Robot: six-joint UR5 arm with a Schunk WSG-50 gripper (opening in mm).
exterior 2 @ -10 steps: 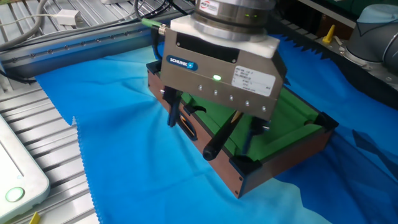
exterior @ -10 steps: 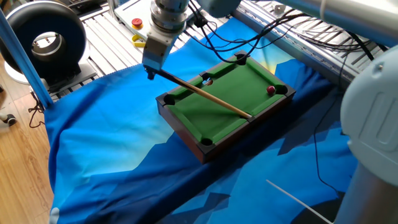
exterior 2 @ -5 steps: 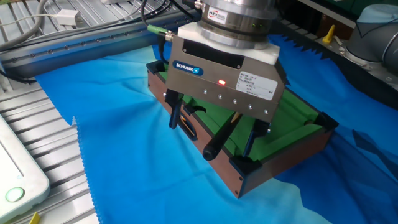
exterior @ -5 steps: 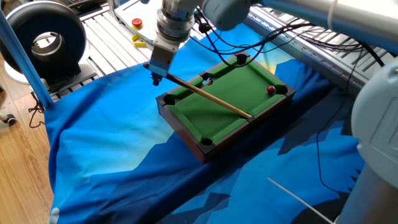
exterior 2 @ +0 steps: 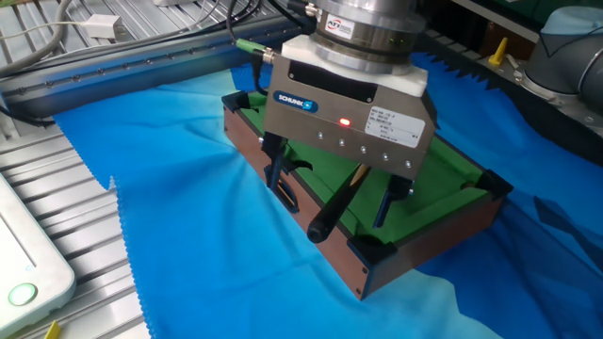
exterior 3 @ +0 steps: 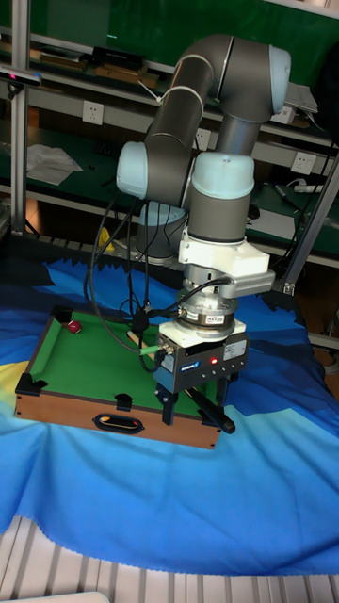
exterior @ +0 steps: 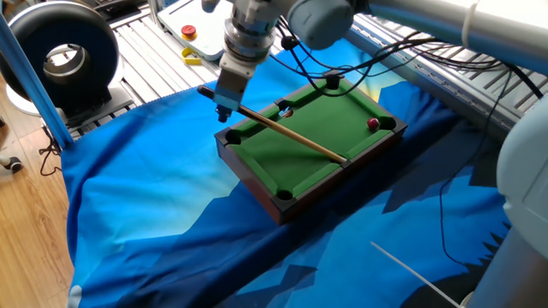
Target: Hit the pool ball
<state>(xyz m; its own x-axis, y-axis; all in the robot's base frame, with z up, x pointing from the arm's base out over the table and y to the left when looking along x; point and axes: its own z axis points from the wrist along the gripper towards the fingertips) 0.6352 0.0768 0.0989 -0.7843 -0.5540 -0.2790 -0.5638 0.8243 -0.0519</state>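
Note:
A small green pool table (exterior: 282,150) stands on a blue cloth. The pool ball (exterior: 373,124), tiny and dark red, lies by the far right corner pocket; the tall fixed view shows the pool ball (exterior 3: 72,327) at the table's far left. A wooden cue (exterior: 282,130) with a black butt (exterior 2: 325,222) lies slanted across the felt and over the rail. My gripper (exterior: 225,111) hangs over the cue's butt end, far from the ball. It (exterior 2: 325,201) is open, its fingers (exterior 2: 273,174) standing apart on either side of the cue. In the other fixed view my gripper hides the ball.
A small pale ball (exterior: 286,111) sits near the far rail's middle pocket. A black ring-shaped device (exterior: 60,51) and a blue post (exterior: 34,77) stand at the left. Cables (exterior: 360,51) trail behind the table. A white control pendant lies on the slatted bench.
My gripper has slid along the cue's butt end towards the pool table. Its indicator light went from green to red. The cue and both balls stay in place.

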